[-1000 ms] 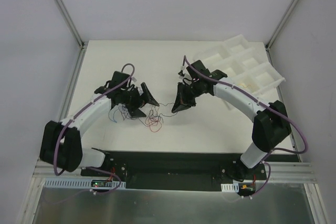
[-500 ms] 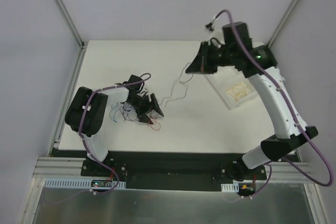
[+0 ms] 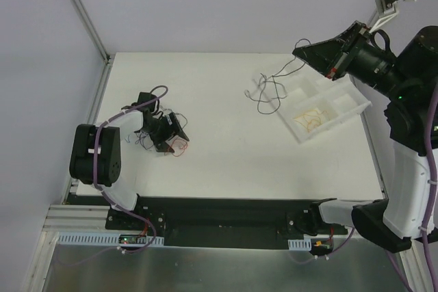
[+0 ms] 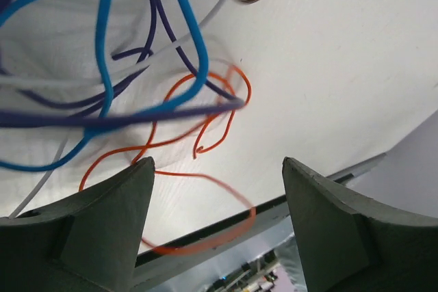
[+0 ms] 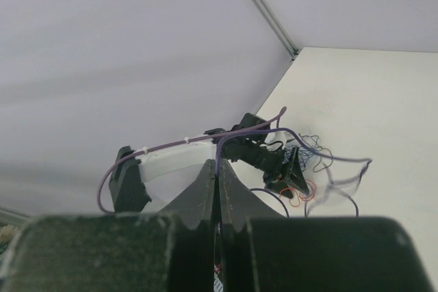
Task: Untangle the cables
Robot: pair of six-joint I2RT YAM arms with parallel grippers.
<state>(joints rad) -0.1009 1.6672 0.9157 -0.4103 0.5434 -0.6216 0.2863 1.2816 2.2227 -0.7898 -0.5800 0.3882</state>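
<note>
The white table carries everything. The right arm is raised high over the far right corner. The left arm is folded low on the left side.

A white tray with several compartments lies at the right rear, partly hidden under the right arm. One near compartment holds a small coil of yellow wire. The other compartments that show look bare.

The right gripper is up in the air beyond the tray's left end. Its fingers are pressed together on a thin dark wire, which hangs down in loops in the air, clear of the table.

The left gripper is low at the tangle on the left of the table, well apart from the tray. Its fingers stand wide apart and grip nothing. In its wrist view blue wire, purple, white and brown strands cross ahead of the fingers, and an orange wire loops on the table between them.
</note>
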